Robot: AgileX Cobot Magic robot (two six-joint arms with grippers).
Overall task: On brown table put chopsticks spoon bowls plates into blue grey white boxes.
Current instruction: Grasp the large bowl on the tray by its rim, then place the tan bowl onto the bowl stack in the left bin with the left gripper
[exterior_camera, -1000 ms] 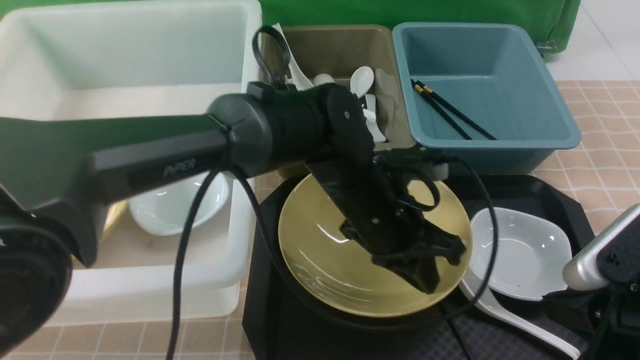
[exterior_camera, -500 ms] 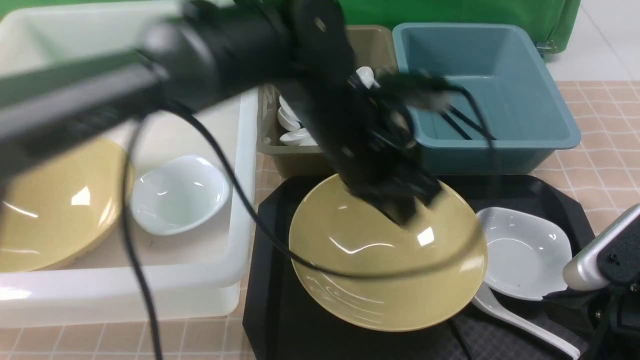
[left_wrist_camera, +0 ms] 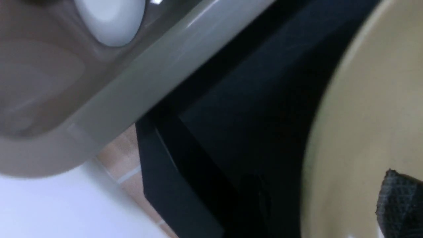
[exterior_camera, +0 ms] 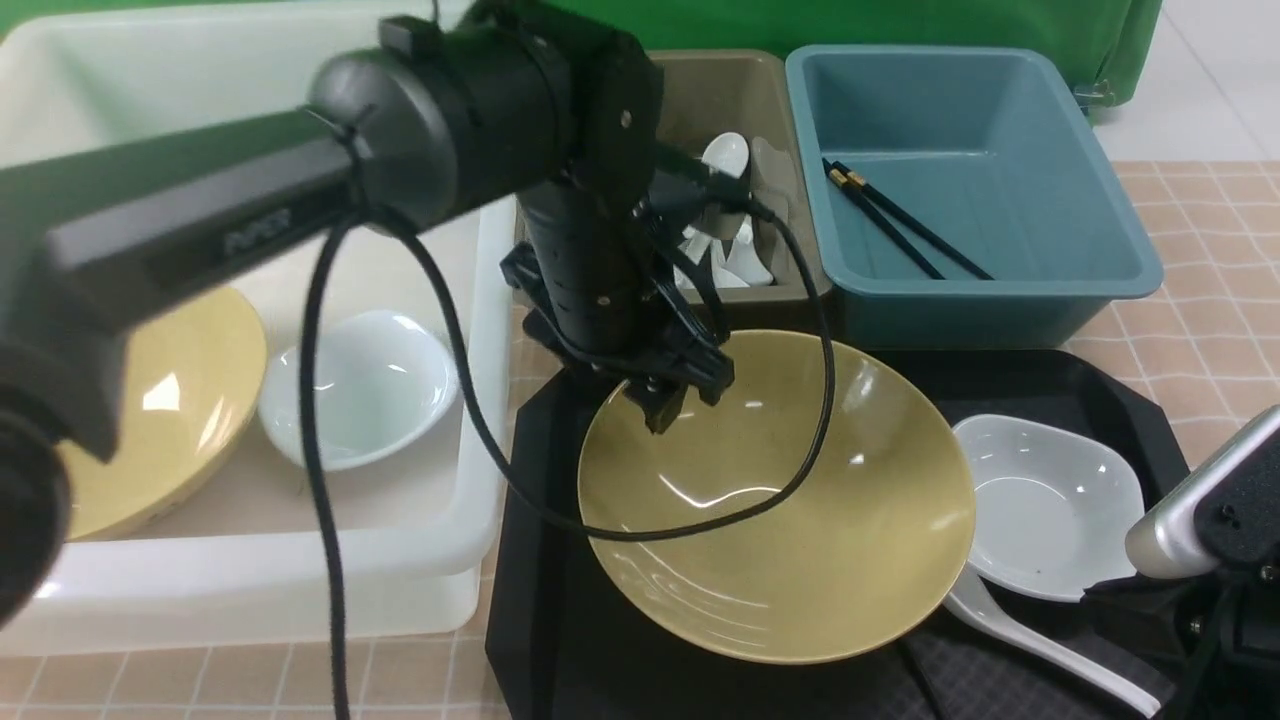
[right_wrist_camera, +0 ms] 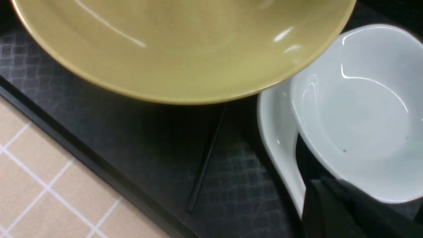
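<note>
A big yellow bowl (exterior_camera: 780, 500) sits on the black tray (exterior_camera: 540, 600), next to a small white bowl (exterior_camera: 1050, 505) and a white spoon (exterior_camera: 1040, 640). My left gripper (exterior_camera: 675, 405) hangs open at the yellow bowl's far left rim. In the left wrist view its one clear fingertip (left_wrist_camera: 400, 201) is over the bowl's inside. My right gripper (right_wrist_camera: 322, 191) is shut, low beside the spoon (right_wrist_camera: 281, 142) and the white bowl (right_wrist_camera: 360, 109). One black chopstick (right_wrist_camera: 206, 158) lies on the tray, partly under the yellow bowl (right_wrist_camera: 185, 43).
The white box (exterior_camera: 250, 570) on the left holds a yellow dish (exterior_camera: 160, 400) and a white bowl (exterior_camera: 355, 385). Behind the tray, the grey box (exterior_camera: 720, 90) holds several white spoons (exterior_camera: 725, 155), and the blue box (exterior_camera: 1000, 290) holds black chopsticks (exterior_camera: 900, 225).
My left arm has swung from the yellow bowl's near right side to its far left rim, and its jaws have opened. The bowl sits slightly further right. The right arm is still.
</note>
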